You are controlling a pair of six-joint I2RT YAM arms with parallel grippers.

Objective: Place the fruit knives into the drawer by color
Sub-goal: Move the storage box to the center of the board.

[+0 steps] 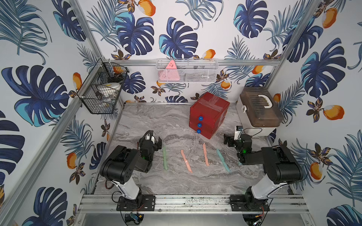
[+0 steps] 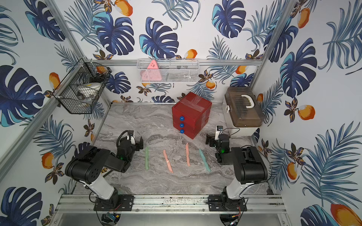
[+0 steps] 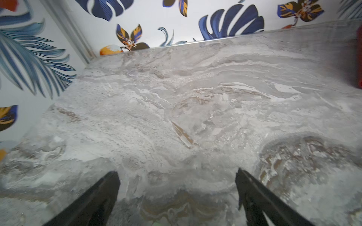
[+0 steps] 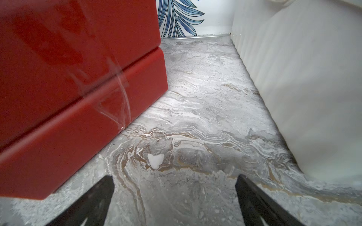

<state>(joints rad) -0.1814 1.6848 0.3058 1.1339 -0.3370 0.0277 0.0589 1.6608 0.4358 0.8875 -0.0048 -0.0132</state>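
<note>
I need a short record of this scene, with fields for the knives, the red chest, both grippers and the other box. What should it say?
Knives: at least five, flat on the grey marbled tabletop, none in a drawer
Order, from left arm's side: mint-green plastic knife; salmon-pink plastic knife; another salmon-pink knife; teal-blue plastic knife; another teal-blue knife, mostly hidden by the right arm
Chest: glossy red plastic chest of drawers, three round blue knobs, all drawers look shut
Left gripper: open, empty
Right gripper: open, empty, beside the chest
Also: white box with brown translucent lid
</note>
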